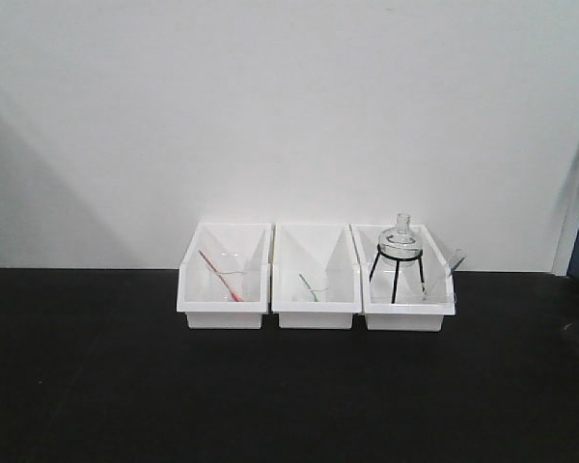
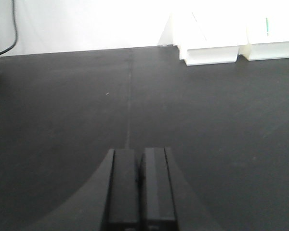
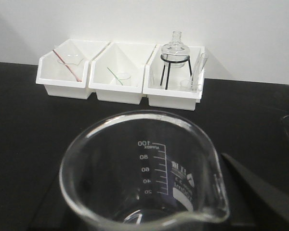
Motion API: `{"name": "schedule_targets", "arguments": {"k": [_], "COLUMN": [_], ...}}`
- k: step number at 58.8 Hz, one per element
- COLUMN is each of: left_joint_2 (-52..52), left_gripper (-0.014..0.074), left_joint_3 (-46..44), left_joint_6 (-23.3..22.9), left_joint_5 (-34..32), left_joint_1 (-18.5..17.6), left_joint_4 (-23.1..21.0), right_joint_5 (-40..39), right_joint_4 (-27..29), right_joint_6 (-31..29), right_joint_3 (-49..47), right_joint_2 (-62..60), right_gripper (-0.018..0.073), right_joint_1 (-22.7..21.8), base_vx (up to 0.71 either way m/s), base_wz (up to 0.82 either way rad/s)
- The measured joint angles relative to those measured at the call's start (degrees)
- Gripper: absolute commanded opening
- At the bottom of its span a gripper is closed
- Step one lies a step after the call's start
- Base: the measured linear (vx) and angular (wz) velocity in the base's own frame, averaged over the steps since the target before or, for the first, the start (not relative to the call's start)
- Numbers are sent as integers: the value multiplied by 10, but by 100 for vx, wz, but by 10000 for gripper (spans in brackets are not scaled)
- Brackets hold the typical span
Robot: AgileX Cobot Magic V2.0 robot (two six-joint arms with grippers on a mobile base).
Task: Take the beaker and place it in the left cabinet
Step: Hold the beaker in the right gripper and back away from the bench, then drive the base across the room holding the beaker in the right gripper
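The beaker [image 3: 144,168], clear glass with white marks from 20 to 100 and a pouring lip, fills the lower half of the right wrist view. My right gripper [image 3: 140,204] is shut on it. One dark finger [image 3: 262,192] shows at the beaker's right side, and the other finger is hidden behind the glass. My left gripper [image 2: 139,155] is shut with nothing between its jaws, low over the black table [image 2: 62,120]. Neither gripper appears in the front view. The left cabinet is out of view.
Three white bins [image 1: 316,289] stand in a row against the white wall. The left bin [image 1: 225,289] holds a glass with a red rod, and the middle one holds a small glass with a green rod. In the right bin is a flask [image 1: 400,241] on a black tripod. A black cable [image 2: 13,29] hangs at far left.
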Motion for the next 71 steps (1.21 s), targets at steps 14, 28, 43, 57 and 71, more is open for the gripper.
{"name": "schedule_targets", "arguments": {"k": [14,28,43,57,71], "left_joint_2": [0,0,0,0,0], "left_gripper": [4,4,4,4,4], "left_joint_3": [0,0,0,0,0], "left_joint_6": [0,0,0,0,0], "left_joint_5": [0,0,0,0,0], "left_joint_1": [0,0,0,0,0], "left_joint_4": [0,0,0,0,0], "right_joint_5": [0,0,0,0,0], "right_joint_4": [0,0,0,0,0], "right_joint_6": [0,0,0,0,0], "right_joint_3": [0,0,0,0,0], "right_joint_2": [0,0,0,0,0], "right_gripper": [-4,-4,-4,-4,-4], "right_joint_1": [0,0,0,0,0], "base_vx": [-17,-20,-20,-19,-17], "base_wz": [35,58,67,71,66]}}
